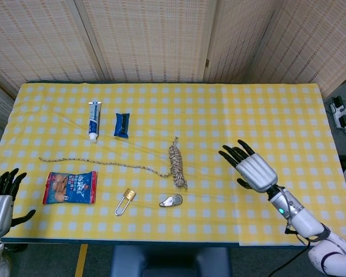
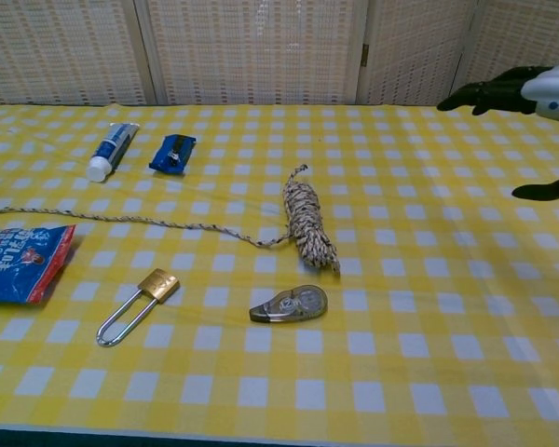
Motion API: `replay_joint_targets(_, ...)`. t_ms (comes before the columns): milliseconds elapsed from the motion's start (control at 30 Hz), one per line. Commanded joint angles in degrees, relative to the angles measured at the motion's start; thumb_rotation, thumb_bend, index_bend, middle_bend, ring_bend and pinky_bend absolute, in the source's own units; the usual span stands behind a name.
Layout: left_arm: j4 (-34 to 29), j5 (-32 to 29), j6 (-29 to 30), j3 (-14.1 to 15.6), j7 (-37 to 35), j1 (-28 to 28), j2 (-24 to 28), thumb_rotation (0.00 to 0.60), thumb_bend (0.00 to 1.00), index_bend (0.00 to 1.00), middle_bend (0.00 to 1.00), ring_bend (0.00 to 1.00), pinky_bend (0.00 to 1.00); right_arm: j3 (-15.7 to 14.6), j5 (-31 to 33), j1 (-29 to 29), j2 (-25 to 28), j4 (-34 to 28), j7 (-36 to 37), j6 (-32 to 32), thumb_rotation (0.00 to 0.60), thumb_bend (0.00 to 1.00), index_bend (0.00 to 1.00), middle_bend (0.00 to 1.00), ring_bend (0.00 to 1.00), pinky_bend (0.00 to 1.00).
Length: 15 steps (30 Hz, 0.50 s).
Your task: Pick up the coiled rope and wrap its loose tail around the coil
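Observation:
The coiled rope (image 1: 176,164) (image 2: 307,221) lies as a speckled bundle near the middle of the yellow checked table. Its loose tail (image 1: 98,162) (image 2: 121,220) runs left across the cloth. My right hand (image 1: 252,168) (image 2: 526,95) hovers open above the table, to the right of the coil and apart from it, fingers spread toward it. My left hand (image 1: 0,196) stays open at the table's front left corner, far from the rope, seen in the head view only.
A snack packet (image 1: 70,187), a brass padlock (image 1: 124,201) and a correction-tape dispenser (image 1: 170,200) lie in front of the rope. A toothpaste tube (image 1: 94,120) and a blue packet (image 1: 121,124) lie behind it. The table's front edge (image 1: 161,242) is near.

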Motion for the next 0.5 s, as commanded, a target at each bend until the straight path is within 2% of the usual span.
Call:
replay_joint_targets(33, -0.05, -0.19, 0.06, 0.02, -0.12, 0.16, 0.19, 0.6, 0.15, 0.16, 0.08, 0.07, 0.0, 2.14, 1.49, 7.08, -4.37, 3.91, -3.06, -6.88, 0.6, 0.31, 0.05, 0.11, 0.15, 0.0)
replay_joint_targets(300, 0.09, -0.38, 0.28, 0.12, -0.57, 0.65, 0.3, 0.6, 0.15, 0.17, 0.08, 0.07, 0.0, 2.53, 1.63, 16.26, -11.22, 12.39, -7.32, -14.28, 0.6, 0.31, 0.12, 0.14, 0.16, 0.0)
replay_joint_targets(500, 0.4, -0.72, 0.27, 0.15, -1.2, 0.97, 0.28, 0.6, 0.15, 0.17, 0.08, 0.07, 0.0, 1.87, 0.52, 21.19, -16.58, 19.07, -7.6, -16.87, 0.6, 0.31, 0.15, 0.14, 0.16, 0.0)
